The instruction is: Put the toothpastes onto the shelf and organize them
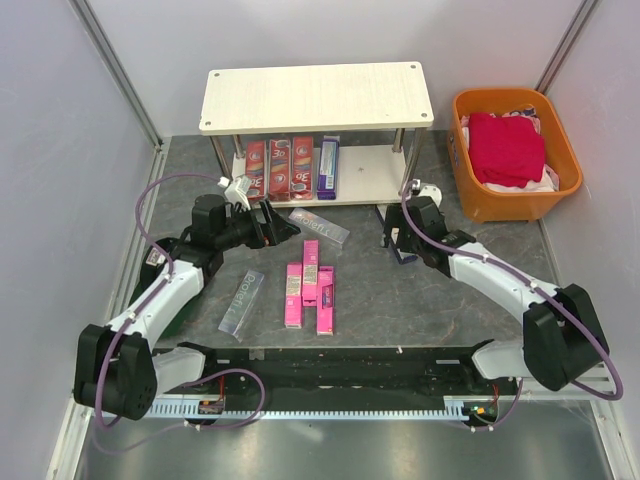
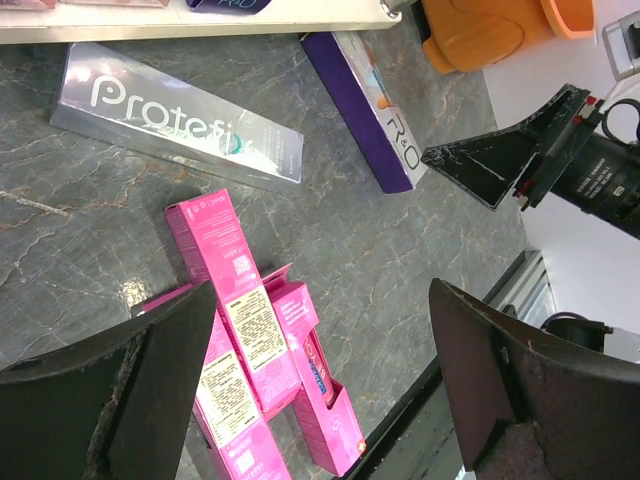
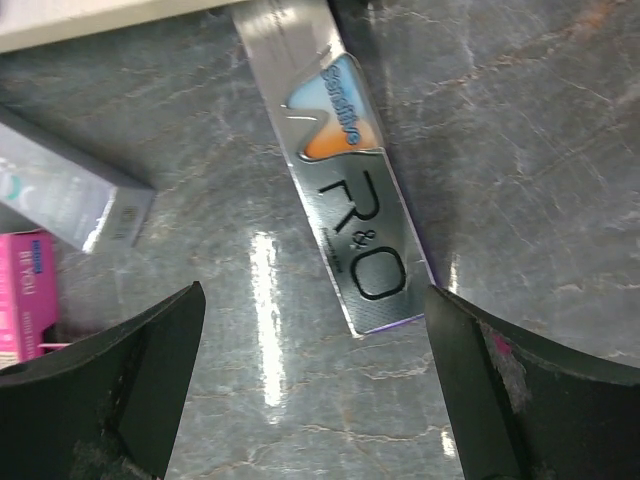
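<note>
Wide-spread left pincer point(image 2: 322, 292) over pink cartons point(image 2: 240, 335), silver carton point(image 2: 180, 115), purple carton point(image 2: 362, 108) beyond

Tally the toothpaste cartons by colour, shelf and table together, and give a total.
Bright pink long slim cardboard cartons: 3
Red long slim cardboard cartons: 3
Silver-grey long slim cardboard cartons: 2
Purple long slim cardboard cartons: 2, one of them with a silvery face
Total: 10

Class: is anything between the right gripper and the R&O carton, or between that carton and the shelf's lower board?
Nothing visible does. The open right gripper hangs over the R&O carton, nothing across it. The shelf's lower board is bare at its right end; four cartons fill its left part.
</note>
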Controlling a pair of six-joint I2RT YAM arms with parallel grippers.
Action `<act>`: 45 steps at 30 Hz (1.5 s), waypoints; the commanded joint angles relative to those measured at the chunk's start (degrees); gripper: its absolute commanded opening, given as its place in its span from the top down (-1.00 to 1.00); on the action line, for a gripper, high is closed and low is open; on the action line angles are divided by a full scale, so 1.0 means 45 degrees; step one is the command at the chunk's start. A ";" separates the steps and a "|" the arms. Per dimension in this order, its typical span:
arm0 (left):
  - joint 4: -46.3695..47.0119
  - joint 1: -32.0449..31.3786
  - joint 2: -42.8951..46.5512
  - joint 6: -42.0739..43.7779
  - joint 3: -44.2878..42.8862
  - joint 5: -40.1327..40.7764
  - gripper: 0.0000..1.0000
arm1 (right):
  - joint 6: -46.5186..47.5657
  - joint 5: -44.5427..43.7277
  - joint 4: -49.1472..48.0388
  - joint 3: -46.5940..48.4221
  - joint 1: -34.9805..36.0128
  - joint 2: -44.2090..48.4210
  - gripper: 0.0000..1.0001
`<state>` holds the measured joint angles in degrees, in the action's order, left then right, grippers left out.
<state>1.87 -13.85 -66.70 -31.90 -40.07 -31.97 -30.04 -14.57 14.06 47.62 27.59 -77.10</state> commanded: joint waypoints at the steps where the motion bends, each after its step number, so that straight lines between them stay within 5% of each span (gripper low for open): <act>1: 0.0737 0.0050 -0.0120 0.0058 0.0038 -0.0299 -0.88 | 0.0446 -0.0980 -0.0488 -0.0171 0.0020 -0.0345 -0.96; 18: 0.0737 0.0050 0.0212 0.0018 0.0273 -0.0338 -0.88 | 0.0973 -0.2115 -0.1289 0.0552 -0.0077 -0.3510 -0.95; 21: 0.0718 0.0050 0.0271 -0.0001 0.0312 -0.0357 -0.88 | 0.1051 -0.1783 -0.1621 0.0319 -0.0078 -0.3706 -0.81; 23: 0.0718 0.0050 0.0310 -0.0020 0.0331 -0.0338 -0.88 | 0.1090 -0.1373 -0.1836 0.0201 -0.0078 -0.3726 -0.29; 26: 0.0717 0.0050 0.0349 -0.0020 0.0331 -0.0396 -0.88 | 0.1109 -0.0943 -0.2051 -0.0053 -0.0097 -0.3609 -0.08; 36: 0.1303 0.0050 -0.0041 -0.0566 0.0234 -0.0962 -0.88 | 0.1247 0.0131 -0.2091 -0.0932 -0.0039 -0.1971 0.34; 45: 0.2006 0.0069 -0.0432 -0.1054 0.0175 -0.1470 -0.88 | 0.1130 0.0191 -0.1486 -0.0855 0.1113 -0.0953 0.46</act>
<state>6.68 -13.85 -67.88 -34.11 -38.98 -36.16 -24.99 -13.63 8.27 42.87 29.78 -84.64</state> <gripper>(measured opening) 0.940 0.563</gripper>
